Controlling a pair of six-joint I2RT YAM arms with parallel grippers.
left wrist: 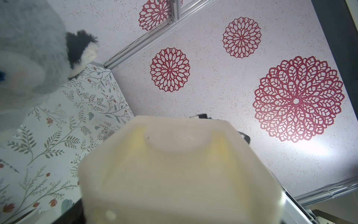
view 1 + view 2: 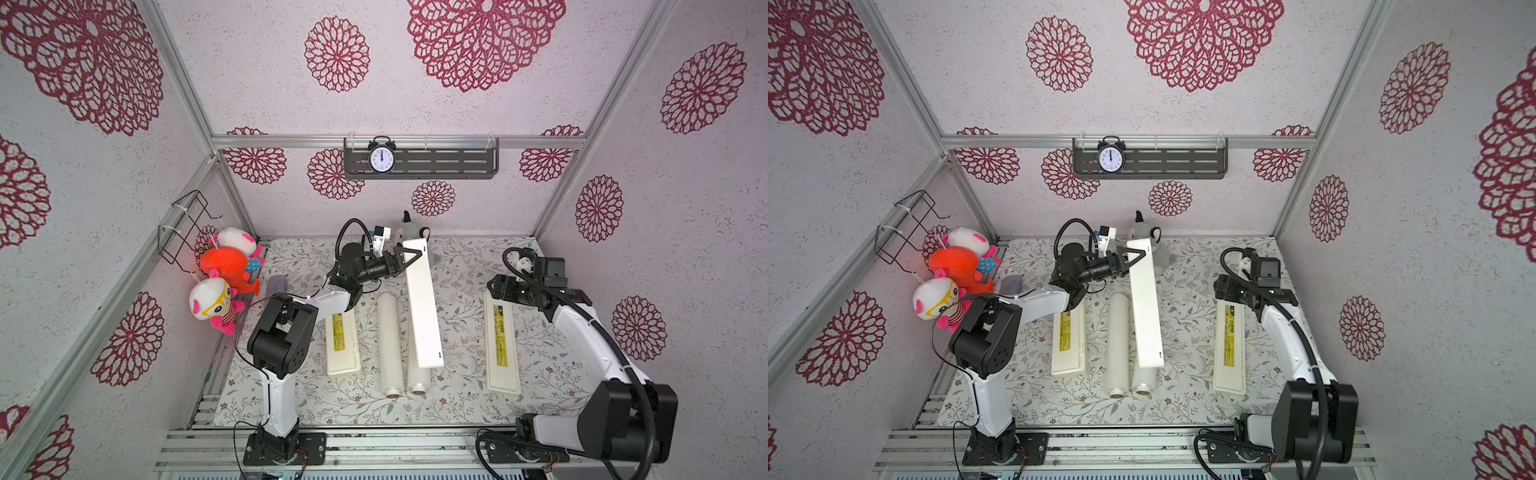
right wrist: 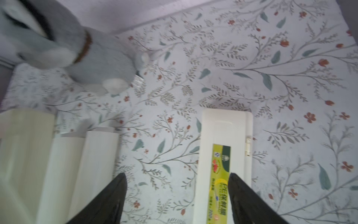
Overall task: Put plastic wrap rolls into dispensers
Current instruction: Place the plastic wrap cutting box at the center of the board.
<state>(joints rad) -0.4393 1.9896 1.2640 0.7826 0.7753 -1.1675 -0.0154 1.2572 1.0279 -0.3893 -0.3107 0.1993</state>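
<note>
On the floral mat (image 2: 457,399), two plastic wrap rolls (image 2: 387,345) lie side by side. The left gripper (image 2: 409,255) clamps one dispenser (image 2: 424,316) at its far end, slanted above them, presumably for loading. The right gripper (image 3: 176,174), spread, hovers over the right dispenser (image 2: 503,378).

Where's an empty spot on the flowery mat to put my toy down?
Bare mat lies between the held box and the right dispenser, and along the front edge. The middle, by the rolls, is crowded.
</note>
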